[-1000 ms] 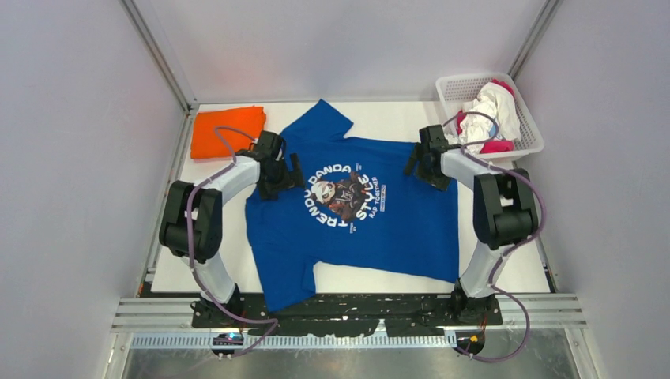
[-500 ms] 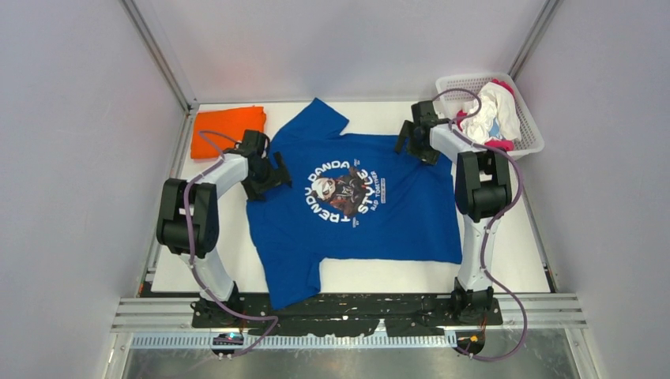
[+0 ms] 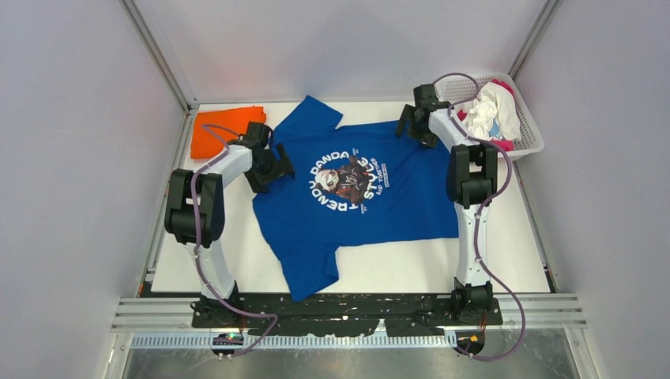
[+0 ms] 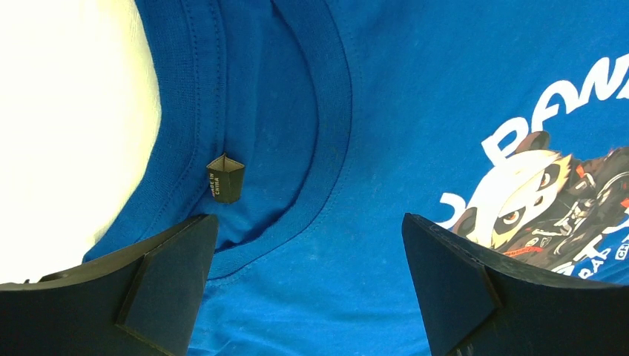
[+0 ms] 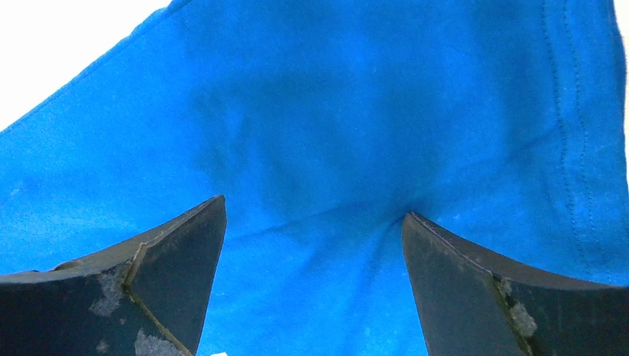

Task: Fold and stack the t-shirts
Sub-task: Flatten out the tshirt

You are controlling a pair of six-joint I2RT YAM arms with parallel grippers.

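Observation:
The royal blue t-shirt lies spread flat on the white table, its round panda print facing up. My left gripper is open, fingers down on the shirt at the collar, just beside the print; the wrist view shows its jaws wide apart over the cloth. My right gripper is open at the shirt's far right edge, and its fingertips press into the cloth, with creases fanning from one. A folded orange shirt lies at the back left.
A white lattice basket at the back right holds a white shirt and a magenta one. A small black neck label sits inside the collar. Bare white table shows right of the shirt.
Both grippers have moved toward the back of the table. The blue shirt has slid with them, away from the front edge, and turned slightly.

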